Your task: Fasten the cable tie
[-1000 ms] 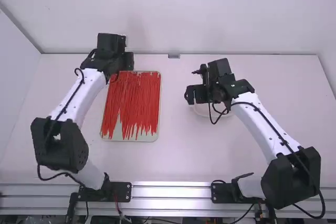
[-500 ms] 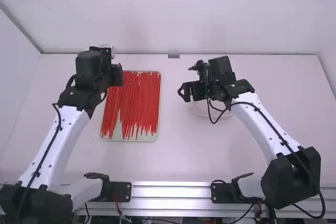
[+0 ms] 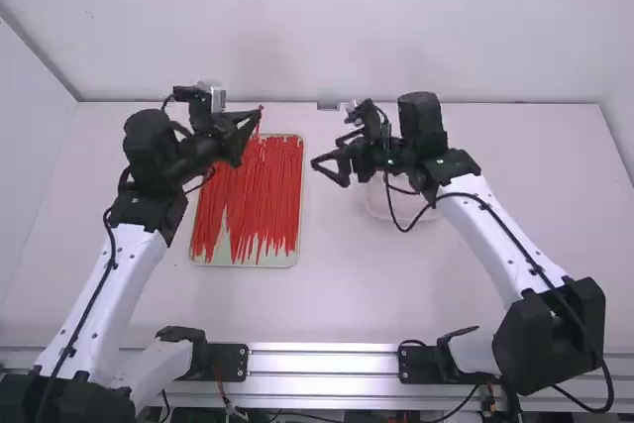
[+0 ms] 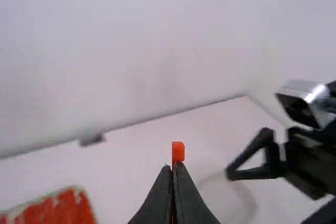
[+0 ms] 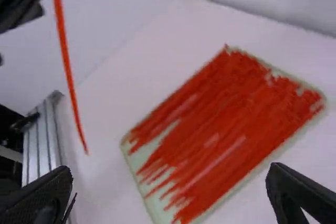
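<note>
I am looking down on a white table (image 3: 416, 274) that is standing against a plain pale wall. Nearest to me, a flat pale-green tray with rounded corners (image 3: 294, 262) is lying left of the middle, and a heap of loose red plastic cable ties (image 3: 253, 195) is covering it. Just right of the middle, a pale translucent round thing (image 3: 380, 208) is sitting under the right arm; I cannot tell what it is. Farther back, the left gripper (image 4: 172, 169) is hovering above the tray's far edge, its fingers pinching a single long red cable tie (image 5: 65, 61) just below the head, with the strap hanging free. The right gripper (image 3: 329, 158) is facing it, apart from it, with its fingers spread wide and holding nothing.
</note>
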### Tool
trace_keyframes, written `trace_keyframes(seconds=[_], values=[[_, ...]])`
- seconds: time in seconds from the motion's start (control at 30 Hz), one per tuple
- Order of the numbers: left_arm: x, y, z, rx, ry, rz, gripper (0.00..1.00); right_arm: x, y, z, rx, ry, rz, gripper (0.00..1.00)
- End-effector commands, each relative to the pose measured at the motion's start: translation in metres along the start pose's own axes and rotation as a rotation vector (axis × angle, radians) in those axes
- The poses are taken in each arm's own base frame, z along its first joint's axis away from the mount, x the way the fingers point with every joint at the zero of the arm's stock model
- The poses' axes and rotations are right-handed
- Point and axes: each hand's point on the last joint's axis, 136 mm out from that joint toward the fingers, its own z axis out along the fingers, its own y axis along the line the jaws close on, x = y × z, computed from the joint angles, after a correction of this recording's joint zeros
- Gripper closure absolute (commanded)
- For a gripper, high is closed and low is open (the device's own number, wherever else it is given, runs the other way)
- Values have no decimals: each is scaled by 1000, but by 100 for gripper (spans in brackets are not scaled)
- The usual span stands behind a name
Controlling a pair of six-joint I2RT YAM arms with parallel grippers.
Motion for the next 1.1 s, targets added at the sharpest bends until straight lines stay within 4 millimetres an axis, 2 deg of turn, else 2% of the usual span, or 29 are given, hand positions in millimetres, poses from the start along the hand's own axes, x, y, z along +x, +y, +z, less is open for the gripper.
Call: trace_keyframes(seconds=[0.0,0.23,0.4,0.67,0.93,1.07], values=[[-6,-25,-2,145,-9,-35,98,-22,21,-5,-113,-54,-74,2],[-30,-35,9,265,-100,-33,98,-55,32,-9,-144,-167,-152,2],[-44,-40,20,365,-130,-50,98,-68,42,-12,-180,-215,-212,0],[-74,-56,29,514,-229,-107,98,-82,58,-21,-248,-269,-323,4],[-88,-80,42,648,-263,-120,98,-92,71,-22,-277,-307,-346,4],[-94,-88,45,667,-262,-115,98,-93,71,-22,-277,-311,-350,6]])
